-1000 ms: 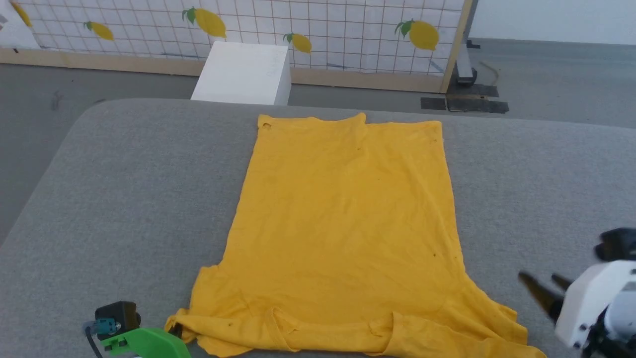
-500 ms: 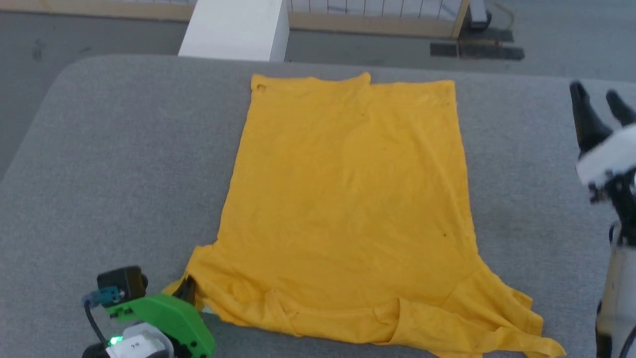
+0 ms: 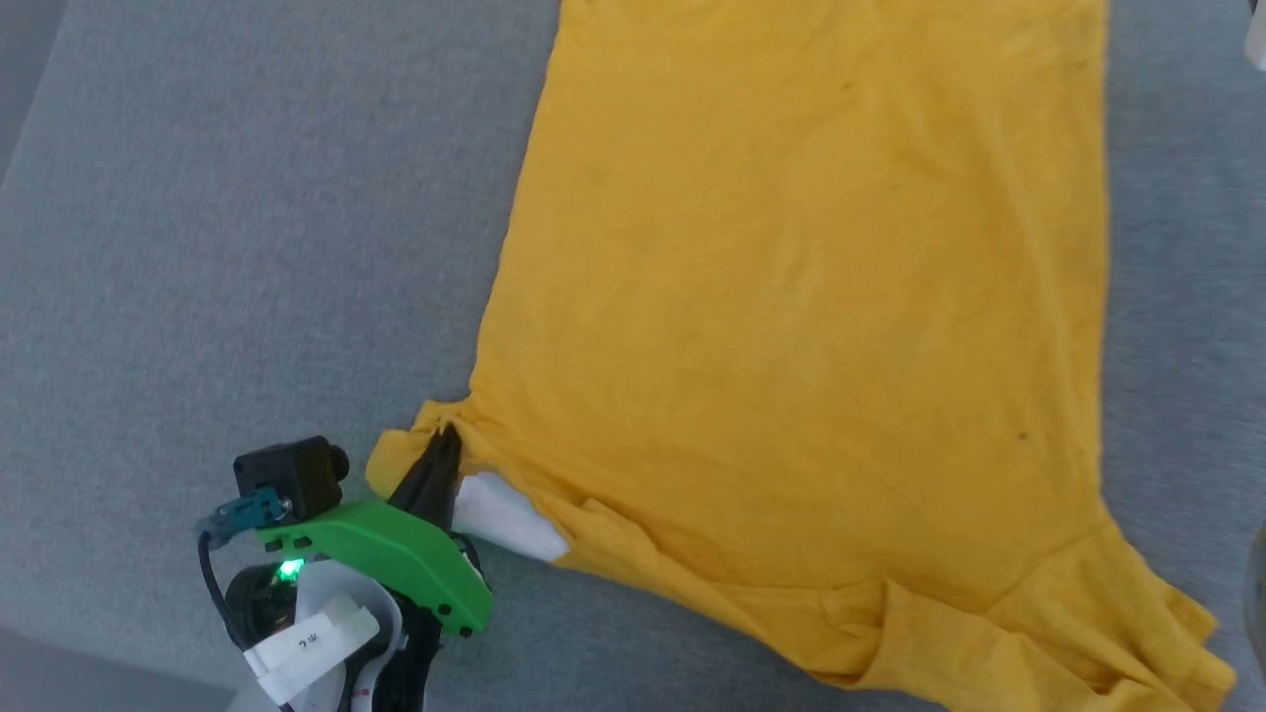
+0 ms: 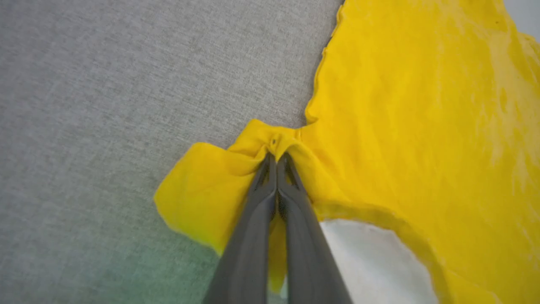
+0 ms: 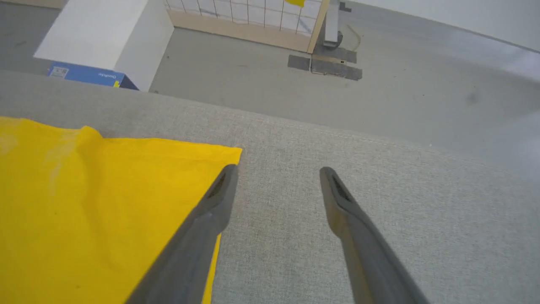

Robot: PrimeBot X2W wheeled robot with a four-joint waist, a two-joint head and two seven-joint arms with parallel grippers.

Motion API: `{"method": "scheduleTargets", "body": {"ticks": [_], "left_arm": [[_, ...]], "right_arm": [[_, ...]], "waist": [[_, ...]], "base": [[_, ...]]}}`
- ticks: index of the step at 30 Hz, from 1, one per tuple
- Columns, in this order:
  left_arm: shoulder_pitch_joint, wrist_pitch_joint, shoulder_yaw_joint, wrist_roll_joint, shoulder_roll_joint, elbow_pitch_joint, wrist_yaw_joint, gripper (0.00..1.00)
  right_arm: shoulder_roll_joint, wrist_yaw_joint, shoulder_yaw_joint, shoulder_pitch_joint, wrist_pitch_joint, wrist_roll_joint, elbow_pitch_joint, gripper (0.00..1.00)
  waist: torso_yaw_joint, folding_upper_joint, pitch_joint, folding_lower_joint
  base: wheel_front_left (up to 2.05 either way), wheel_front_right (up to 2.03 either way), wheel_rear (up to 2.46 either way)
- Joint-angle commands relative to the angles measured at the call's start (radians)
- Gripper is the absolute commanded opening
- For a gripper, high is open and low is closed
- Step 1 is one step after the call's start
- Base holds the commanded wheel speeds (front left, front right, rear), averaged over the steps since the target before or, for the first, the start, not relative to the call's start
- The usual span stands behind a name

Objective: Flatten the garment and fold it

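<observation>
The mustard-yellow garment [image 3: 801, 326] lies spread plain side up on the grey table, sleeves toward me. A white patch [image 3: 504, 519] of its underside peeks out at the near left edge. My left gripper [image 3: 445, 445] is shut on the fabric at the left sleeve's armpit, and the left wrist view shows the garment [image 4: 422, 126] bunched around the pinching left gripper [image 4: 276, 156]. In the right wrist view my right gripper [image 5: 278, 175] stands open well above the table, beside the far right hem corner of the garment [image 5: 105, 202].
Grey padded table [image 3: 227, 247] stretches out to the left of the shirt. Beyond its far edge the right wrist view shows the floor, a white box [image 5: 105, 38], a gridded panel [image 5: 253, 12] and dark floor plates [image 5: 325, 67].
The head camera has tilted down and closer. My left gripper has pulled the sleeve corner inward and up, baring the white patch. The right gripper has gone out past the head view's upper right.
</observation>
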Motion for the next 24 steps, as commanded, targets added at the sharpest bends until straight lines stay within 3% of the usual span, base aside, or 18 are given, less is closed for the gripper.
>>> {"method": "scheduleTargets", "body": {"ticks": [1,9,19,20,21,24], "left_arm": [[-0.017,-0.008,0.000,0.005,-0.003,-0.008,-0.004,0.00],[-0.025,-0.017,-0.014,0.002,-0.014,-0.045,-0.013,0.00],[-0.030,-0.024,-0.018,-0.014,-0.021,-0.016,-0.024,0.00],[-0.031,-0.024,-0.018,-0.015,-0.020,-0.012,-0.025,0.00],[-0.034,-0.025,-0.018,-0.014,-0.018,-0.008,-0.026,0.00],[-0.041,-0.023,-0.019,-0.013,-0.013,0.001,-0.030,0.00]], "right_arm": [[-0.014,0.003,0.021,-0.025,0.051,-0.019,0.018,1.00],[-0.070,0.003,0.108,-0.095,0.272,-0.066,0.040,1.00],[-0.105,0.003,0.148,-0.052,0.408,-0.031,0.006,0.98],[-0.106,0.003,0.146,-0.047,0.416,-0.029,-0.001,0.18],[-0.107,0.003,0.143,-0.042,0.419,-0.028,-0.010,0.00],[-0.102,0.003,0.124,-0.040,0.387,-0.024,-0.041,0.00]], "waist": [[0.139,0.0000,0.162,-0.0002],[0.193,0.0000,0.230,-0.0002],[0.189,0.0000,0.231,-0.0002],[0.186,0.0000,0.228,-0.0002],[0.181,0.0000,0.222,-0.0002],[0.165,0.0000,0.202,-0.0002]], "base": [[0.00,0.00,0.00],[0.00,0.00,0.00],[0.00,0.00,0.00],[0.00,0.00,0.00],[0.00,0.00,0.00],[0.00,0.00,0.00]]}}
